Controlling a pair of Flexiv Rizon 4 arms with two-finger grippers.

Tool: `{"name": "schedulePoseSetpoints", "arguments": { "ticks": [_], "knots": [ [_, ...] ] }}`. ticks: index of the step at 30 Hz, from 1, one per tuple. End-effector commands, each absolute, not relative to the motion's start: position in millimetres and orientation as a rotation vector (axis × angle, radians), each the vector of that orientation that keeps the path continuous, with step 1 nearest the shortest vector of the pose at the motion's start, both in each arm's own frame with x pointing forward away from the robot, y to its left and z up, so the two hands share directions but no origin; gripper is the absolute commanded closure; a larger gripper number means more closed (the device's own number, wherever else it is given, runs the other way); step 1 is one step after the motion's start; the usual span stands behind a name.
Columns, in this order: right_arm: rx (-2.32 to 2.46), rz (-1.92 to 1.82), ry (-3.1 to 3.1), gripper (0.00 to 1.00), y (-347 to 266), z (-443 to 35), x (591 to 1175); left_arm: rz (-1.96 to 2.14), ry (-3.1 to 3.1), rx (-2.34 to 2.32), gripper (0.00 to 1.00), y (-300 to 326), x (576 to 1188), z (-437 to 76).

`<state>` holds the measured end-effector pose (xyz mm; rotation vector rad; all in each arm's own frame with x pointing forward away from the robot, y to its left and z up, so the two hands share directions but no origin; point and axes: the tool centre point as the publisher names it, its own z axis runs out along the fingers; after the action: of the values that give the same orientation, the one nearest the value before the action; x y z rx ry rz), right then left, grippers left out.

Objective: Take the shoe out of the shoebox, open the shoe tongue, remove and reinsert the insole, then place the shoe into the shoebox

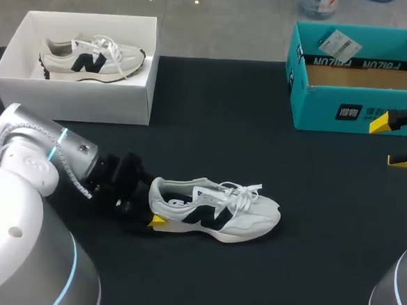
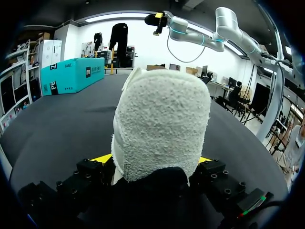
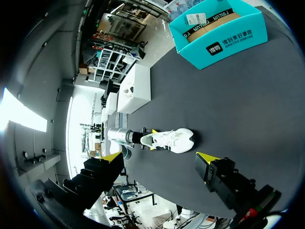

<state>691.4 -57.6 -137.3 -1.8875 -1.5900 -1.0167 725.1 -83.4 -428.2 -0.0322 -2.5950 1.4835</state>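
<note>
A: What lies around the shoe?
B: It stands on its sole on the dark desk, toe toward my right side. Back from its heel, well apart, is a white shoebox with a second shoe lying inside. Back from its toe, also well apart, is an open teal box showing brown card inside.
A: Anything standing in the way?
B: The right end effector hangs just before the teal box's front wall, far beyond the shoe's toe. Its fingers are released and spread wide, nothing between them.
A: And the left one?
B: The left end effector is at the shoe's heel, clenched on it. The left wrist view shows a yellow tip pressed to each side of the heel's fuzzy collar.
A: The count?
B: Two shoes, two boxes, two end effectors.
</note>
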Motion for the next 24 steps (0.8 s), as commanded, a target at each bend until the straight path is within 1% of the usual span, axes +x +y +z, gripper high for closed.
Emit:
{"name": "schedulePoseSetpoints", "arguments": {
  "ticks": [1,19,21,24],
  "knots": [
    [-1.89,-1.013,-1.59,0.0,-57,-138,692,1.477,-2.595,-0.034,1.0,-86,726,-431],
    [-1.89,-1.013,-1.59,0.0,-57,-138,692,1.477,-2.595,-0.034,1.0,-86,726,-431],
    [-1.935,-0.882,-1.653,0.0,-36,-133,699,1.477,-2.595,-0.034,1.0,-86,726,-431],
    [-1.953,-0.813,-1.68,0.0,-14,-128,704,1.477,-2.595,-0.034,1.0,-86,726,-431]
  ]
}}
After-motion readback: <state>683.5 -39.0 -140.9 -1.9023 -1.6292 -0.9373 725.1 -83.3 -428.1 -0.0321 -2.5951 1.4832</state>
